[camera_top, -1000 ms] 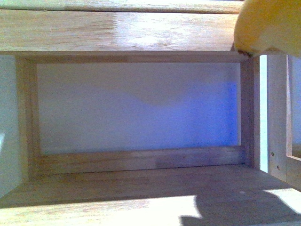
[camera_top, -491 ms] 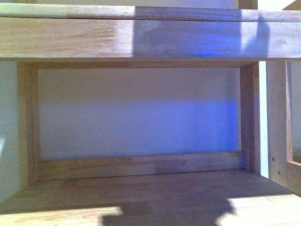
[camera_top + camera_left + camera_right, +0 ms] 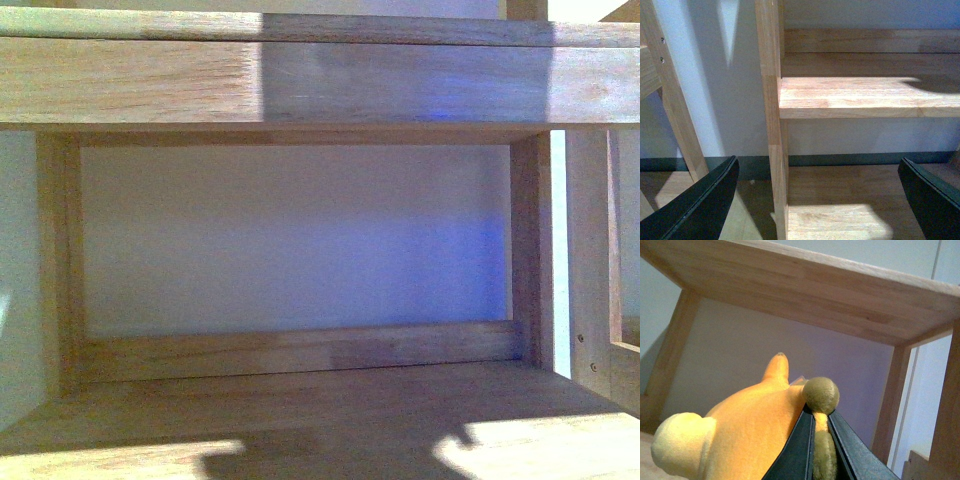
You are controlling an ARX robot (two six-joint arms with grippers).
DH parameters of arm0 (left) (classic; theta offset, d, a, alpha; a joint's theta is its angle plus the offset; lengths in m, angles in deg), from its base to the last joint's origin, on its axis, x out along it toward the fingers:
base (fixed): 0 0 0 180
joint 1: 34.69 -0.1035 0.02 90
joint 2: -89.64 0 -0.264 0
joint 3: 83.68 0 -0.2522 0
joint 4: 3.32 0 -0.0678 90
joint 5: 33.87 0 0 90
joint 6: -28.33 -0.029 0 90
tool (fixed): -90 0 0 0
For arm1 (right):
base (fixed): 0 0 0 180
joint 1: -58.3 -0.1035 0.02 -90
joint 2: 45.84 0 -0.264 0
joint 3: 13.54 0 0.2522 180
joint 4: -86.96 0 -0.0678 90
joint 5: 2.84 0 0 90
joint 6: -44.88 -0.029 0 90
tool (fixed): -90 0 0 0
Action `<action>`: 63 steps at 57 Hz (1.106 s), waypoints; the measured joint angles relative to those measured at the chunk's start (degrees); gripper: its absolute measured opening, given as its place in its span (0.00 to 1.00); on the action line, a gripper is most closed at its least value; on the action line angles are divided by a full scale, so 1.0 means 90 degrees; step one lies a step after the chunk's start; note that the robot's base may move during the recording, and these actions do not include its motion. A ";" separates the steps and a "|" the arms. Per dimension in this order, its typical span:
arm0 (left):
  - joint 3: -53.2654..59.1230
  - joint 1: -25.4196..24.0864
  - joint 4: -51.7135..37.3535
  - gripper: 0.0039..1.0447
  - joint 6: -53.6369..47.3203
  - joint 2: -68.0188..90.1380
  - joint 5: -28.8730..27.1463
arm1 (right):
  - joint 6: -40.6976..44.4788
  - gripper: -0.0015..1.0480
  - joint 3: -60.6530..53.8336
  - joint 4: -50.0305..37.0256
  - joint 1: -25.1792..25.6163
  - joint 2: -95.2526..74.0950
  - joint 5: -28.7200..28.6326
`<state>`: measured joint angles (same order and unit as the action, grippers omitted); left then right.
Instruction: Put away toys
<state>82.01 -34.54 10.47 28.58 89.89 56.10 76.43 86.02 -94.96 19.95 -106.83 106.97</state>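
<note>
Right wrist view has the right gripper (image 3: 820, 421) pressed nearly together, its two dark fingers (image 3: 799, 450) pinching a thin olive-tan strip of the plush toy (image 3: 750, 425); a round tan knob (image 3: 821, 394) of the toy sits just past the fingertips, touching them; the orange body bulges out to one side of the gripper, with a pale yellow lump (image 3: 682, 442) at its far end and a small pointed tuft (image 3: 777, 367) sticking up beyond the fingers; above gripper and toy runs the underside of a wooden shelf board (image 3: 815, 285), with a pale wall (image 3: 755, 355) behind it; left wrist view has the left gripper (image 3: 817, 167) spread wide and holding nothing, touching nothing; between its dark fingers (image 3: 705, 200) stands a wooden post (image 3: 771, 100), and beyond the gripper a sunlit board (image 3: 860, 95) joins that post; front view shows neither gripper, only a wooden shelf frame (image 3: 300, 85) around a white back panel (image 3: 290, 240), and a dark shadow (image 3: 330, 455) on the bottom board.
</note>
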 joint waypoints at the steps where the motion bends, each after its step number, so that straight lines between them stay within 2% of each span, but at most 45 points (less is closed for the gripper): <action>1: 0.0000 0.0002 0.0000 0.94 0.0000 0.0000 0.0000 | -0.0102 0.06 0.0015 0.0007 0.0097 -0.0022 -0.0078; 5: 0.0000 0.0000 0.0000 0.94 0.0000 0.0000 0.0002 | -0.0743 0.06 0.0141 0.0131 0.0685 -0.0231 -0.0576; 13: 0.0000 0.0000 0.0000 0.94 0.0000 0.0000 0.0000 | -0.1724 0.06 0.0437 0.0279 0.1443 -0.0704 -0.1241; 21: 0.0000 0.0000 0.0000 0.94 0.0000 0.0000 0.0000 | -0.2412 0.06 0.0782 0.0282 0.1775 -0.1214 -0.1656; 34: 0.0000 0.0002 0.0000 0.94 0.0000 0.0000 0.0000 | -0.2817 0.06 0.1316 0.0284 0.1661 -0.1889 -0.1897; 63: 0.0000 0.0002 0.0000 0.94 0.0000 0.0000 0.0000 | -0.3077 0.06 0.2533 0.0194 0.1093 -0.3587 -0.1853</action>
<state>82.01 -34.52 10.47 28.58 89.89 56.10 48.74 108.82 -93.21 29.79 -139.11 90.30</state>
